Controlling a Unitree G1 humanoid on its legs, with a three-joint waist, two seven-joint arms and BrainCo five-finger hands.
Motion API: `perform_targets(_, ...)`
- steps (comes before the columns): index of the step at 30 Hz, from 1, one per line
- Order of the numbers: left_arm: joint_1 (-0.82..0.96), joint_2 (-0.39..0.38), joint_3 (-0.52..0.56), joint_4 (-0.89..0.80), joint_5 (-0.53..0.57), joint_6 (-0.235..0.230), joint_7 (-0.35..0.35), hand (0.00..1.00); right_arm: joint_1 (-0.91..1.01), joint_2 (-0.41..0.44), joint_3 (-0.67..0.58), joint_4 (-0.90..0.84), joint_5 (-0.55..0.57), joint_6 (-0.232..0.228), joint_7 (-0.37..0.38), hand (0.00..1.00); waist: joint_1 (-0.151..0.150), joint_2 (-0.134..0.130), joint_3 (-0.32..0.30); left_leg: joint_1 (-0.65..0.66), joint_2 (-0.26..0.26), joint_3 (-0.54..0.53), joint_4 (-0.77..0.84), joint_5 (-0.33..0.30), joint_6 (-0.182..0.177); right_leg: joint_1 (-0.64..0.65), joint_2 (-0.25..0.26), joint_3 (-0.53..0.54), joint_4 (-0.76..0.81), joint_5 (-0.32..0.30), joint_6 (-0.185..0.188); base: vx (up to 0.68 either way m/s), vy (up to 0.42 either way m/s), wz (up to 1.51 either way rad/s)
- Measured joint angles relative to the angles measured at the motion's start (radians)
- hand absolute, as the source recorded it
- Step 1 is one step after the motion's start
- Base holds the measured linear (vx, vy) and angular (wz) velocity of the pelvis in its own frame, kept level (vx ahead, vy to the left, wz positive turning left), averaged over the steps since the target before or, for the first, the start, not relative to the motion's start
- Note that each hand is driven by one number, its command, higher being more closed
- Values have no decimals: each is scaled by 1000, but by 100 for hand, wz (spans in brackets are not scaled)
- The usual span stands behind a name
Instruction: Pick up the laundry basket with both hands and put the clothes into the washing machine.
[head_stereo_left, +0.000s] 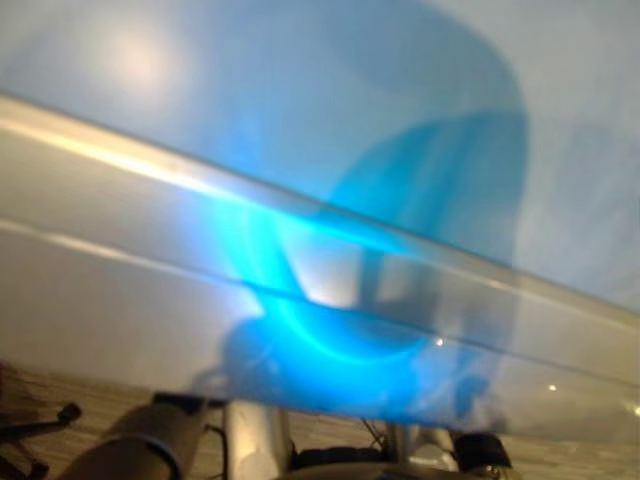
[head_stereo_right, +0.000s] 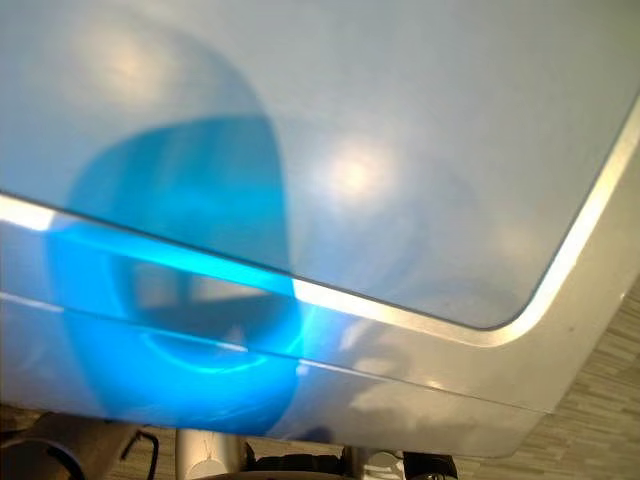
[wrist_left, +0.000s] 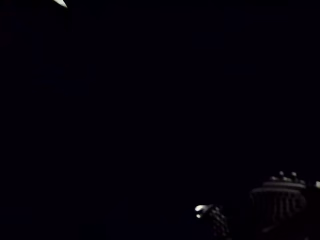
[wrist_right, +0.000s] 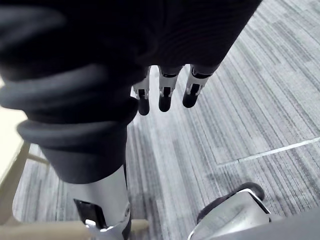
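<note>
The washing machine (head_stereo_left: 300, 100) is very close below my head, its pale blue top (head_stereo_right: 400, 100) bordered by a silver rim (head_stereo_right: 560, 270) with a rounded corner. A bright blue glow lies across its front edge (head_stereo_left: 300, 310). My right hand (wrist_right: 165, 97) hangs over the grey carpet with its fingers straight and relaxed, holding nothing. In the left wrist view all is dark; just the ribbed cover of my left hand (wrist_left: 277, 200) shows faintly.
Grey striped carpet (wrist_right: 240, 100) with a thin white line (wrist_right: 270, 150) lies under the right hand. A beige frame edge (wrist_right: 10, 165) stands beside that arm. Striped floor (head_stereo_right: 600, 420) shows past the machine's right corner.
</note>
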Motion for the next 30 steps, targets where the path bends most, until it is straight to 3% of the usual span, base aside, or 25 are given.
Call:
perform_targets(4,-263,151,-125,66,32,39,-22,100,1,1,-4,2,39,-15,13,0,-8,0,0,-40,28,29,6,2,-2,-56,22,26,-7,24,0,-40,-24,-34)
perform_targets(5,-335,202,-171,62,59,32,-31,100,1,4,-3,8,50,-27,26,0,-18,0,0,-48,36,34,14,2,-2,-65,30,30,-10,30,0,-9,5,-27)
perform_targets(6,-322,244,-231,42,104,-9,-49,100,5,10,-8,11,66,-34,28,0,-22,-3,1,-51,43,34,25,2,-2,-64,35,28,-11,33,1,-6,11,-21)
perform_targets(8,-342,246,-271,51,109,16,-44,100,15,11,-21,28,83,-48,32,0,-12,-3,1,-53,49,37,29,2,-2,-68,36,23,-11,38,0,-23,22,-3)
perform_targets(13,-359,303,-342,65,107,8,-15,100,16,10,-49,54,124,-53,50,0,-24,-3,1,-57,54,71,36,1,0,-90,35,39,-1,54,4,-71,39,-10)
perform_targets(20,-380,334,-380,98,116,-2,93,100,38,-1,-90,66,173,-89,50,0,-22,-3,1,-69,63,98,76,0,0,-116,34,54,23,65,10,-40,40,-10)
perform_targets(21,-395,340,-380,104,136,-1,100,0,38,-4,-90,66,180,-91,50,0,-20,-3,1,-75,65,102,77,-1,3,-126,34,55,25,70,8,-66,30,-6)
perform_targets(26,-426,377,-378,129,212,8,102,0,44,-4,-87,71,183,-92,50,0,-23,-2,2,-101,78,109,96,-1,4,-150,41,55,24,94,10,-73,35,-12)
perform_targets(30,-449,383,-365,143,277,38,62,0,49,-2,-83,77,190,-92,50,0,-22,-1,2,-119,89,108,112,-1,4,-162,49,55,22,109,11,-51,46,-10)
